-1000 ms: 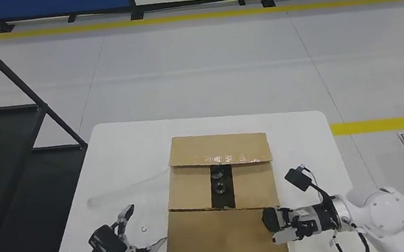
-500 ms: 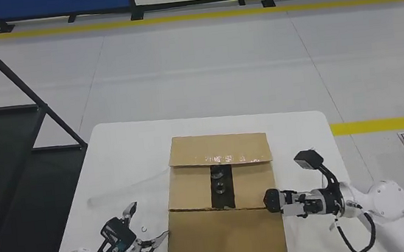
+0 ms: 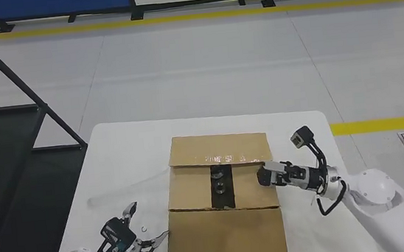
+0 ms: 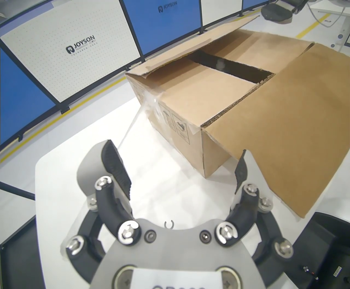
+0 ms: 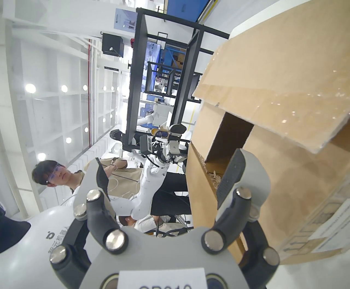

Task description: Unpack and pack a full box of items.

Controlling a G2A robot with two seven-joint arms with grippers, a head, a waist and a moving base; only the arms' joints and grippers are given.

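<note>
The cardboard box (image 3: 224, 190) sits mid-surface (image 3: 116, 157). Its near outer flap is folded out, the far one leans in over the box, and its inner flaps nearly meet over a slot (image 3: 221, 185) where dark items show. The right hand (image 5: 168, 158), spread wide and holding nothing, is at the box's right edge by the inner flap, probably on its way to push the far outer flap open. The left hand (image 4: 175, 153) hangs open and empty off the box's near-left corner.

Your white table (image 3: 131, 156) has rounded corners. The cardboard box (image 3: 219, 150) sits on it near the middle, near outer flap open. A strip of clear tape (image 4: 133, 123) trails from one box corner onto the tabletop. A small open ring (image 3: 144, 227) lies just beside the box.
</note>
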